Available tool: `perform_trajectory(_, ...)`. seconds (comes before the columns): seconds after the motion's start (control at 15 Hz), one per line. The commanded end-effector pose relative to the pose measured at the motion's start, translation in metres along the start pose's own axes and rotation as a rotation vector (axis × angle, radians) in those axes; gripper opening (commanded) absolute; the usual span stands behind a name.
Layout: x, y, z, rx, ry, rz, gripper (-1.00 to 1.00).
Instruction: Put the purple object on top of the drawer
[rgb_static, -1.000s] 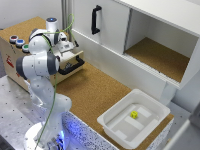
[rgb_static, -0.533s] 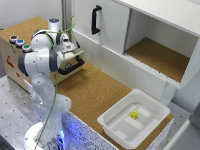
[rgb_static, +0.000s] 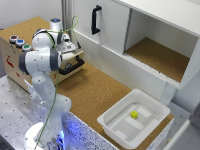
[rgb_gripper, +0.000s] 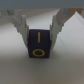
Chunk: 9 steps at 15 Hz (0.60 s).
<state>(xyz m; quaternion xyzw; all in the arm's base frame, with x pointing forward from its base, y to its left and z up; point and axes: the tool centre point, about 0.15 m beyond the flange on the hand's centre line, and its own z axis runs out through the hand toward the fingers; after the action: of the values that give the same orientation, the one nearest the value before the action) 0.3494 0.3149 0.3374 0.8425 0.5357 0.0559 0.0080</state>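
Looking closest in, you see one purple object (rgb_gripper: 38, 45) between the fingers (rgb_gripper: 58, 22) of the gripper (rgb_gripper: 39, 27); whether they clench it you cannot tell. Farther out, the arm hangs over the one drawer (rgb_static: 15, 52). One yellow cube (rgb_static: 134, 114) lies in the white tub (rgb_static: 112, 125).

On the wrist view I read yellow marks on the near face of the purple object (rgb_gripper: 38, 45): a vertical stroke above a ring, like "1" over "0". Red marking on the drawer (rgb_static: 11, 61) front is too blurred to read.
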Motion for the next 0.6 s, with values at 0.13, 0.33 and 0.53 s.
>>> perform_trajectory(0.13, 0.035, -0.006, -0.130, -0.069, 0.025, 0.019, -1.00)
perform_trajectory(0.33, 0.079, -0.028, -0.157, -0.036, 0.015, -0.068, -1.00)
perform_trajectory(0.53, 0.117, -0.055, -0.143, -0.019, -0.050, -0.170, -1.00)
